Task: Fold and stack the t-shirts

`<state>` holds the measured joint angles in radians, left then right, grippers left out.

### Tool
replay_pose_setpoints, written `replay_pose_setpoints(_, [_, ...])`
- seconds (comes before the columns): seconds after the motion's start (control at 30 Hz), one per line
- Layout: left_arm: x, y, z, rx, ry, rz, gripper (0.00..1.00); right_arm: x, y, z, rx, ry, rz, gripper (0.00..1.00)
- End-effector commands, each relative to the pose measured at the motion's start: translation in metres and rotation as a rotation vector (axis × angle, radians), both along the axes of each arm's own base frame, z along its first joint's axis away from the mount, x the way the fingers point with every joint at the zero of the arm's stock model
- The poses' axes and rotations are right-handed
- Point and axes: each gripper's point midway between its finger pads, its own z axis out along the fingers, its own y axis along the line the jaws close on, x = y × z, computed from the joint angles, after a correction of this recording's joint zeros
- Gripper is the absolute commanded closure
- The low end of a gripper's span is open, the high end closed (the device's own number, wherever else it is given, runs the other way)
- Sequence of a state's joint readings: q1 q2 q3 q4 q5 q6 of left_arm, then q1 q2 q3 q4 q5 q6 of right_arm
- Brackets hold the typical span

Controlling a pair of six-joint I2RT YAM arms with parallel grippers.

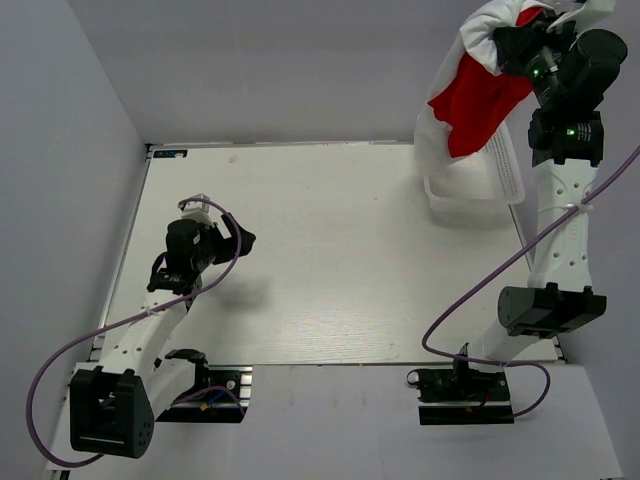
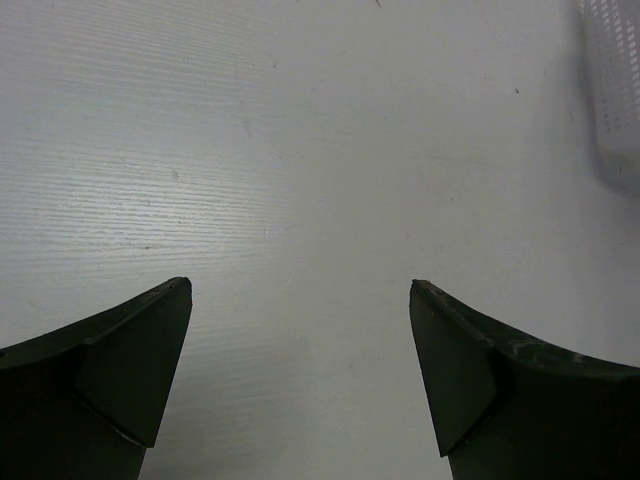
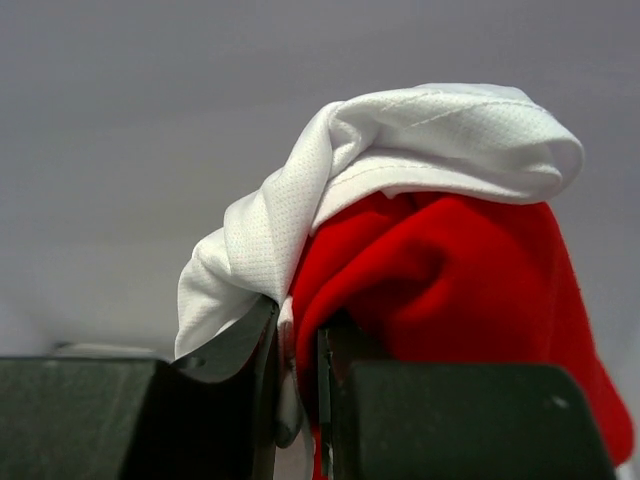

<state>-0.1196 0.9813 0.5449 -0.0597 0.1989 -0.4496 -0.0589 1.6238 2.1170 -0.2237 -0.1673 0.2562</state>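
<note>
My right gripper (image 1: 507,45) is raised high at the far right, shut on one red-and-white t-shirt. The t-shirt (image 1: 478,108) hangs bunched from it, down over the white lattice basket (image 1: 503,170). In the right wrist view the t-shirt's white part drapes over its red part, and both are pinched between the nearly closed jaws of the right gripper (image 3: 298,345). My left gripper (image 1: 243,240) hovers over the left part of the table, open and empty; the left wrist view shows the left gripper (image 2: 300,290) spread wide over bare table.
The white table (image 1: 330,260) spans the middle of the top view. The basket stands at its far right corner and also shows at the upper right of the left wrist view (image 2: 615,90). Grey walls enclose the table at the back and left.
</note>
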Motion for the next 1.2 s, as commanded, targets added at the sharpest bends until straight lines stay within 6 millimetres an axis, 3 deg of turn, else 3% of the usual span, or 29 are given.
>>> replay_pose_setpoints(0.0, [0.0, -0.002, 0.015, -0.01, -0.048, -0.011, 0.0, -0.051, 0.06, 0.069, 0.016, -0.21, 0.327, 1.0])
replay_pose_setpoints(0.03, [-0.001, -0.002, 0.018, -0.011, -0.057, -0.011, 0.0, -0.059, 0.07, 0.071, 0.02, -0.218, 0.39, 1.0])
replay_pose_setpoints(0.07, [-0.001, -0.001, 0.021, -0.012, -0.066, -0.011, 0.0, -0.085, 0.104, 0.071, 0.033, -0.212, 0.625, 1.0])
replay_pose_setpoints(0.1, [-0.001, -0.001, 0.021, -0.012, -0.066, -0.011, 0.0, -0.095, 0.117, 0.075, 0.024, -0.25, 0.71, 1.0])
replay_pose_setpoints(0.13, [-0.001, -0.001, 0.021, -0.012, -0.066, -0.011, 0.0, -0.104, 0.134, 0.056, -0.011, -0.2, 0.862, 1.0])
replay_pose_setpoints(0.2, [-0.002, -0.001, 0.024, -0.013, -0.077, -0.011, 0.0, -0.128, 0.159, 0.057, 0.005, -0.197, 1.036, 1.0])
replay_pose_setpoints(0.3, [-0.002, -0.001, 0.027, -0.014, -0.086, -0.011, 0.0, -0.123, 0.176, 0.034, 0.002, -0.129, 1.121, 1.0])
replay_pose_setpoints(0.33, [-0.003, -0.002, 0.025, -0.023, -0.073, -0.006, 0.0, -0.114, 0.179, 0.014, 0.023, -0.07, 1.122, 1.0])
replay_pose_setpoints(0.37, [-0.001, 0.004, 0.025, -0.01, -0.075, 0.026, 0.0, -0.106, 0.18, 0.007, -0.012, -0.104, 1.079, 1.0])
replay_pose_setpoints(0.4, [-0.001, 0.006, 0.023, -0.013, -0.063, 0.044, 0.0, -0.108, 0.184, -0.005, 0.005, -0.043, 1.069, 1.0])
replay_pose_setpoints(0.43, [-0.002, 0.008, 0.02, -0.015, -0.05, 0.062, 0.0, -0.097, 0.188, -0.042, -0.023, -0.004, 1.035, 1.0])
replay_pose_setpoints(0.47, [-0.001, 0.012, 0.023, -0.007, -0.061, 0.083, 0.0, -0.075, 0.184, -0.054, -0.038, -0.016, 0.904, 1.0])
replay_pose_setpoints(0.5, [-0.001, 0.014, 0.026, -0.014, -0.068, 0.097, 0.0, -0.086, 0.192, -0.065, -0.043, 0.025, 0.886, 1.0])
replay_pose_setpoints(0.53, [0.0, 0.018, 0.024, -0.016, -0.056, 0.129, 0.0, -0.077, 0.191, -0.126, -0.053, 0.134, 0.846, 1.0])
replay_pose_setpoints(0.57, [0.0, 0.021, 0.027, -0.02, -0.066, 0.152, 0.0, -0.063, 0.179, -0.14, -0.048, 0.155, 0.71, 0.99])
replay_pose_setpoints(0.6, [-0.001, 0.024, 0.027, -0.012, -0.064, 0.169, 0.0, -0.063, 0.184, -0.187, -0.04, 0.252, 0.695, 0.8])
replay_pose_setpoints(0.63, [0.0, 0.027, 0.027, -0.017, -0.063, 0.191, 0.0, -0.057, 0.179, -0.211, -0.041, 0.304, 0.635, 0.66])
replay_pose_setpoints(0.67, [-0.001, 0.031, 0.027, -0.017, -0.061, 0.218, 0.0, -0.059, 0.175, -0.273, -0.032, 0.447, 0.608, 0.45])
replay_pose_setpoints(0.7, [-0.001, 0.031, 0.027, -0.017, -0.061, 0.218, 0.0, -0.06, 0.175, -0.294, -0.04, 0.499, 0.587, 0.2])
replay_pose_setpoints(0.73, [-0.003, 0.031, 0.023, -0.015, -0.052, 0.218, 0.0, -0.071, 0.173, -0.325, -0.056, 0.615, 0.593, 0.1])
replay_pose_setpoints(0.77, [-0.003, 0.031, 0.023, -0.015, -0.052, 0.218, 0.0, -0.074, 0.174, -0.356, -0.065, 0.705, 0.601, 0.1])
replay_pose_setpoints(0.87, [-0.002, 0.027, 0.025, -0.026, -0.061, 0.198, 0.0, -0.089, 0.164, -0.399, -0.116, 0.859, 0.542, 0.1])
replay_pose_setpoints(0.93, [-0.002, 0.025, 0.021, -0.027, -0.046, 0.189, 0.0, -0.091, 0.149, -0.413, -0.147, 0.892, 0.431, 0.1])
replay_pose_setpoints(1.17, [0.0, 0.018, 0.011, -0.028, -0.004, 0.146, 0.0, -0.109, 0.125, -0.427, -0.18, 0.913, 0.278, 0.1])
